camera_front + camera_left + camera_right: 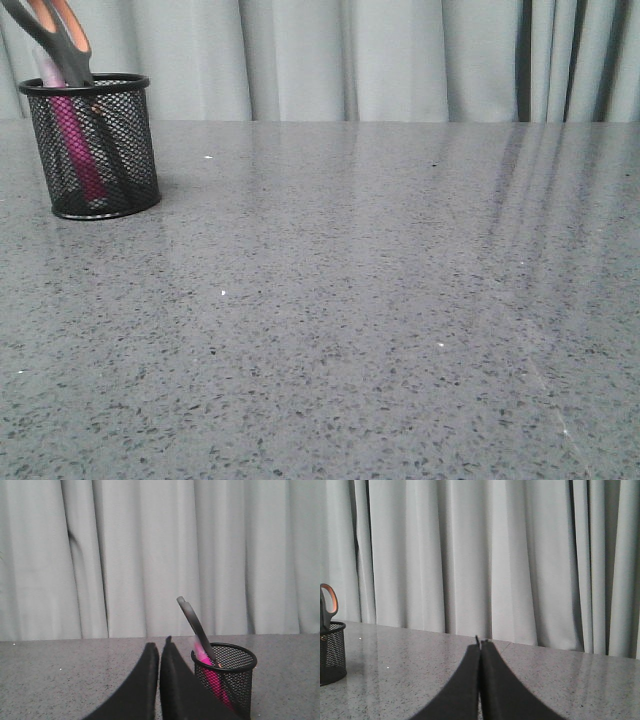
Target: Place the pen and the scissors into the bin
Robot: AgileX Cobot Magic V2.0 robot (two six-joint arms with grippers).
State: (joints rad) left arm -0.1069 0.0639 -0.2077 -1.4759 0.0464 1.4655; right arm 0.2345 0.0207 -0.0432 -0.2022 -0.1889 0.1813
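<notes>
Pen (72,140) and scissors (62,40) are leaned inside the bin (95,145), so the task looks done. Left gripper (159,647), drawn back from the bin, and right gripper (480,641), well apart, are clenched, nothing held.

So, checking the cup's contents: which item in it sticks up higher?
The scissors: their grey, orange-lined handles rise well above the bin rim, past the pen.

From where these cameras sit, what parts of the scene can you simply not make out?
- Scissors: front view's top edge cuts off the handle loops; blades are hidden inside the bin.
- Pen: only dimly seen through the mesh; its lower tip is unclear.
- Bin in the right wrist view: cut by the picture's edge.
- Arms: absent from the front view; only the shut left gripper and right gripper show.
</notes>
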